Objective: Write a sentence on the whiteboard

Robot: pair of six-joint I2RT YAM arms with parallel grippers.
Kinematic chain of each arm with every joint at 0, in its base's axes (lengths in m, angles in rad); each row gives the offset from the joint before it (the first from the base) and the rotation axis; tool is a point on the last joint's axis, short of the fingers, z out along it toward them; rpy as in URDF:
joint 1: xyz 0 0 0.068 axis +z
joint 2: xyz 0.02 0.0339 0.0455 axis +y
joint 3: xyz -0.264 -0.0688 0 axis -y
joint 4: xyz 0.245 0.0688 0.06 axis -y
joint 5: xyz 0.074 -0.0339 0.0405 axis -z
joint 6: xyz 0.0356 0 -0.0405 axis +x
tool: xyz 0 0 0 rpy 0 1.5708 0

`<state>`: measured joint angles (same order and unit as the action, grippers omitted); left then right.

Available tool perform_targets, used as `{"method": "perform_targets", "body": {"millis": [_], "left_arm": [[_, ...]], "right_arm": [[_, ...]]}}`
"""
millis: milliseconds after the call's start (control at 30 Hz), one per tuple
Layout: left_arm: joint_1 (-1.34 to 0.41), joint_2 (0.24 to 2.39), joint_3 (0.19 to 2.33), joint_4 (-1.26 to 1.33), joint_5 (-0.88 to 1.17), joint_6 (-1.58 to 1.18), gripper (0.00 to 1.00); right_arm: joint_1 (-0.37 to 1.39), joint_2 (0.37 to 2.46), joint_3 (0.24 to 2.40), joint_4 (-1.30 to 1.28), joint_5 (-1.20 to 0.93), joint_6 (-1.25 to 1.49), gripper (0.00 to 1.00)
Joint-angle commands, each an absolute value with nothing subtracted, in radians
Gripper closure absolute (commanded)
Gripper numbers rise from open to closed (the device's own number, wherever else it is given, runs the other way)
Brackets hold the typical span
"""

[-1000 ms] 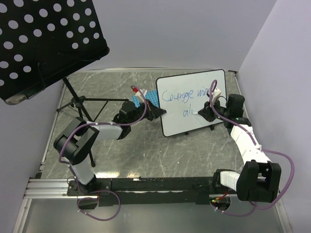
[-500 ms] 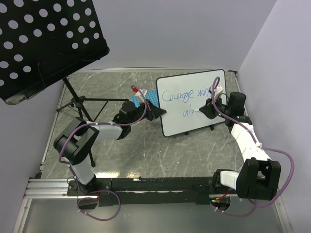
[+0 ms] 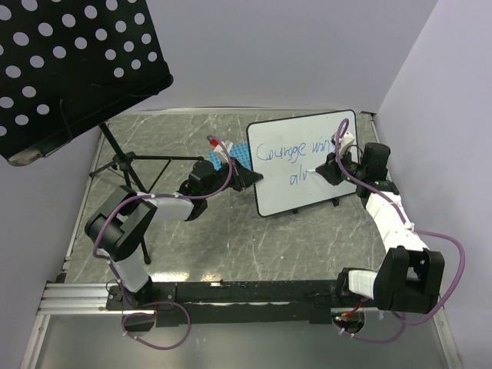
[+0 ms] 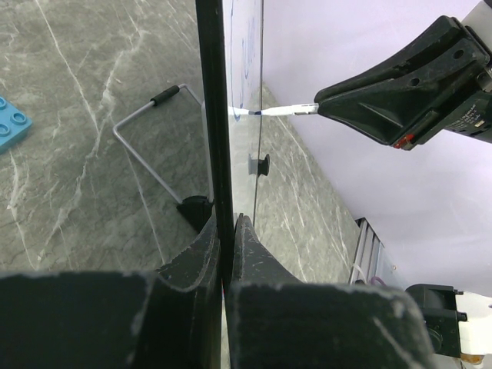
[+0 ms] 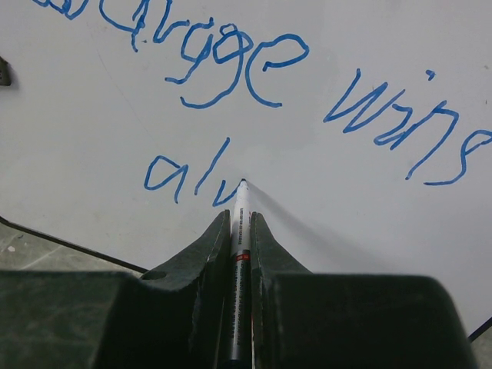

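The left pincer (image 3: 244, 178) is clenched on the thin dark edge of the whiteboard (image 3: 296, 127), at the board's nine o'clock side. In the left wrist view its black fingers (image 4: 201, 250) press the edge from both sides, with almost no gap between them. The board is a smooth, glossy white rectangle with rounded corners. It stands tilted on small black feet and a bent wire leg (image 4: 146, 154), at about two o'clock on the grey marbled tabletop (image 3: 231, 238). The sentence (image 3: 296, 150) is in loose blue cursive, "Courage wins" on the upper line and only "alv" at six o'clock below it. The right pincer (image 3: 323, 171) is at the board's three o'clock side. It is closed tight around a slim white marker (image 5: 241, 231), whose dark tip touches the board just after the "v". In the right wrist view the marker's barrel lies pinched between the two tapered black fingers (image 5: 211, 254).
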<state>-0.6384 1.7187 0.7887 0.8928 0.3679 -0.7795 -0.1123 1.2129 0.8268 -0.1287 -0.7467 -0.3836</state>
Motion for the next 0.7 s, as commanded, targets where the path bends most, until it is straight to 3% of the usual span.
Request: {"method": "perform_targets", "body": {"millis": [0, 667], "left_arm": [[-0.652, 1.706, 0.776, 0.93, 0.416, -0.698, 0.99], [-0.652, 1.701, 0.776, 0.923, 0.413, -0.699, 0.99]], "right_arm": [[-0.126, 1.19, 0.822, -0.166, -0.755, -0.434, 1.0], [-0.138, 1.192, 0.799, -0.181, -0.762, -0.448, 1.0]]}}
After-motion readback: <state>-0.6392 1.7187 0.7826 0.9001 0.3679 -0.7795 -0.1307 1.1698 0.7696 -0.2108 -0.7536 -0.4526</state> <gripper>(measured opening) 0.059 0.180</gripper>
